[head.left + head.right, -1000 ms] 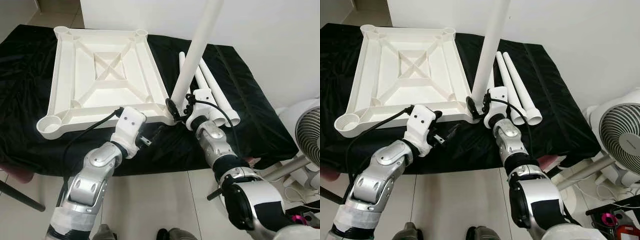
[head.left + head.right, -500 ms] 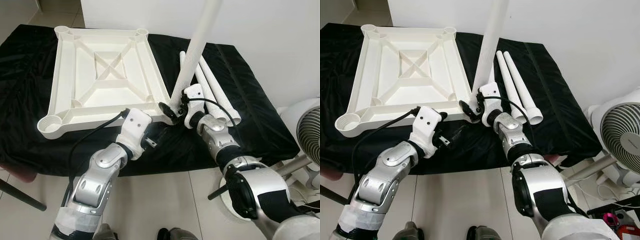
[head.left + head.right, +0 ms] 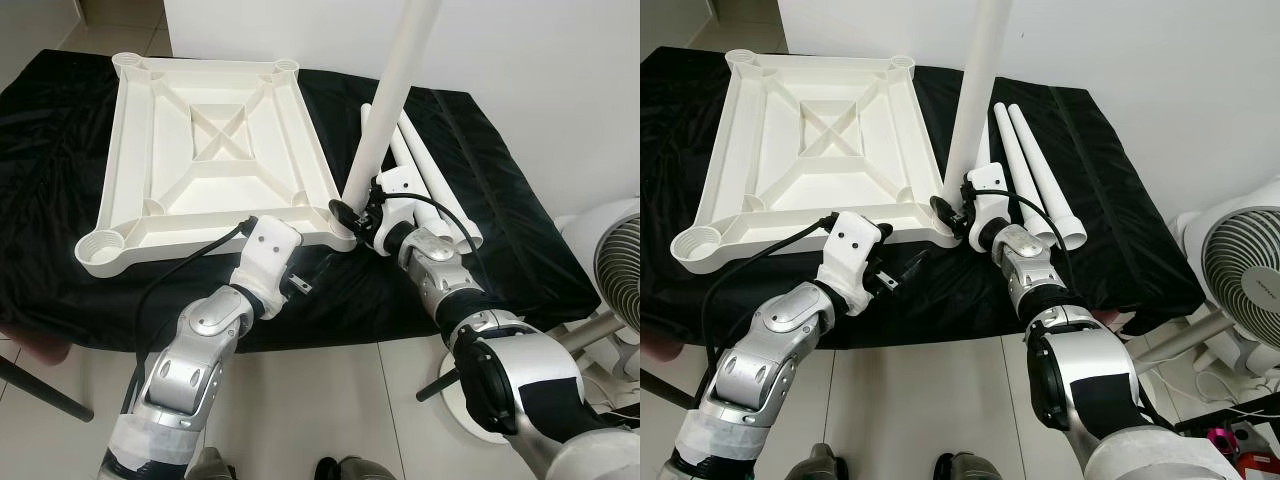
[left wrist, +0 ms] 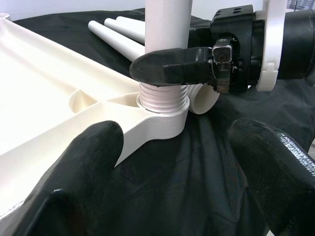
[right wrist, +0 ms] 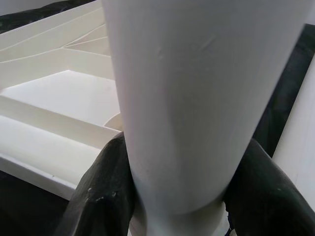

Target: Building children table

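**Claw grips leg at corner of upturned children's table**

Right claw (image 3: 352, 213) clamps the base of a long white plastic table leg (image 3: 393, 95), seen from the left eye as the leg stands upright, slightly tilted, in the near right corner socket of the square white plastic tabletop (image 3: 205, 160). The tabletop lies upside down, ribs showing, on a black cloth (image 3: 60, 150) spread over the surface. Left claw (image 3: 303, 277) hangs just in front of that same corner, above the cloth.

From the right eye, three spare white plastic legs (image 3: 1032, 175) lie side by side on the cloth to the right of the standing leg. A white standing fan (image 3: 1242, 280) sits on the tiled floor (image 3: 920, 400) at the far right.

From the left wrist, the left claw's two black fingers (image 4: 93, 162) stand wide apart, touching nothing, with the corner socket between them farther off. The leg's threaded end (image 4: 162, 96) sits in the socket, several turns of thread still above the rim, and one black finger of the right claw wraps across the leg just above the thread.

From the right wrist, the leg runs up the middle, with a black finger (image 5: 106, 191) pressed against each side and the tabletop's ribs behind.
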